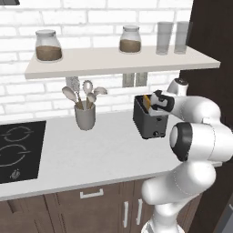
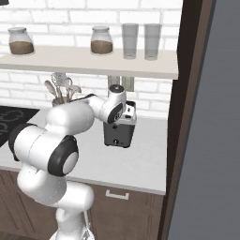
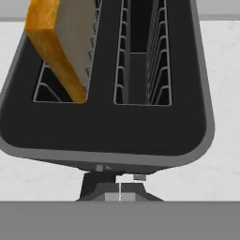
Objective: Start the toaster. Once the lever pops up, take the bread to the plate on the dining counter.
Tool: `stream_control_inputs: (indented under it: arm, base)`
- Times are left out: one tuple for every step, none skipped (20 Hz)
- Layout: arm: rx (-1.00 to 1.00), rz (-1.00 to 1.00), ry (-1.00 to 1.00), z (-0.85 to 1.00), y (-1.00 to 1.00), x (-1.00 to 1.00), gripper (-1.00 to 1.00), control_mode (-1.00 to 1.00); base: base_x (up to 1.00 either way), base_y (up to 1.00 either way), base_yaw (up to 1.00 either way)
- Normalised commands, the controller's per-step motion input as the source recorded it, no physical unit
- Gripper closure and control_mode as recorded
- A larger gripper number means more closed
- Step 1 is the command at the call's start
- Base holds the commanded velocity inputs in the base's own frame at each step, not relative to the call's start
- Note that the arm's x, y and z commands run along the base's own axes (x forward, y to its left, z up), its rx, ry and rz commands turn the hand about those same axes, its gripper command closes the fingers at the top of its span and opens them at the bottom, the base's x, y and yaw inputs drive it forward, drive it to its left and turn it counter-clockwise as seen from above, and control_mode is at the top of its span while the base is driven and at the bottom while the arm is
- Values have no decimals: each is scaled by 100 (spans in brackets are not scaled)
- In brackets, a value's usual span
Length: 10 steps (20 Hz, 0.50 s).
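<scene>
Beside the grey utensil cup [image 1: 85, 116], on the white worktop [image 1: 91, 154]: dark toaster [image 1: 149, 122], just under the wall shelf [image 1: 113, 61]. Golden bread [image 3: 61, 44] tilted in the left slot of the toaster, sticking out above the top; right slot empty. Gripper [image 3: 120, 194] clenched shut, fingertips together, grasping nothing, poised just at the toaster's near edge above the lever end.

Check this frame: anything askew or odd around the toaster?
Only the bread: it leans at a tilt in one slot of the toaster, sticking well above the top; the other slot holds nothing. The shut gripper sits at the toaster's near edge. No spills or damage.
</scene>
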Motion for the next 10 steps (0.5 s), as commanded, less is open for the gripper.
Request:
stream_control_inputs:
  arm:
    - [0, 0, 0, -11, 25, 2, 100, -100]
    - [0, 0, 0, -14, 26, 10, 100, -100]
    - [0, 0, 0, -16, 32, 17, 100, -100]
    - [0, 0, 0, -17, 32, 25, 100, -100]
    - [0, 0, 0, -19, 31, 36, 100, -100]
    - [0, 0, 0, -19, 31, 43, 100, -100]
    - [0, 0, 0, -16, 27, 38, 100, -100]
    - [0, 0, 0, -14, 24, 34, 100, -100]
    - [0, 0, 0, -18, 15, 21, 100, -100]
    - [0, 0, 0, -16, 6, 15, 100, -100]
  base:
    - [0, 0, 0]
    - [0, 0, 0]
    - [0, 0, 0]
    - [0, 0, 0]
    - [0, 0, 0]
    - [0, 0, 0]
    - [0, 0, 0]
    - [0, 0, 0]
    - [0, 0, 0]
    - [0, 0, 0]
